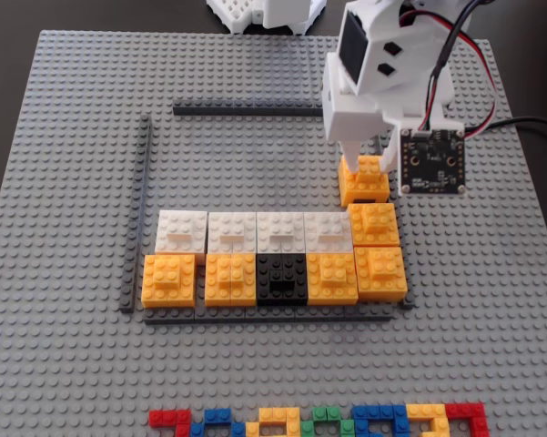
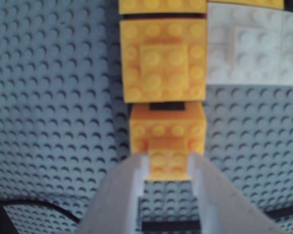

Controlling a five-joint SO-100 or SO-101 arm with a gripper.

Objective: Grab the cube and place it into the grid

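White arm reaches in from top right of fixed view, wrist pitched down; tool [image 1: 366, 162] points at the tabletop; fingers [image 2: 129, 187] closed on the cube's [image 2: 166, 132] raised plate.

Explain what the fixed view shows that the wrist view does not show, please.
Only the fixed view shows the whole grid, the black cube, the row of coloured bricks and the arm's camera board. Both views show the pincer fingers flanking the cube's raised top plate. Both show the cube, an orange cube just beyond it, and white cubes.
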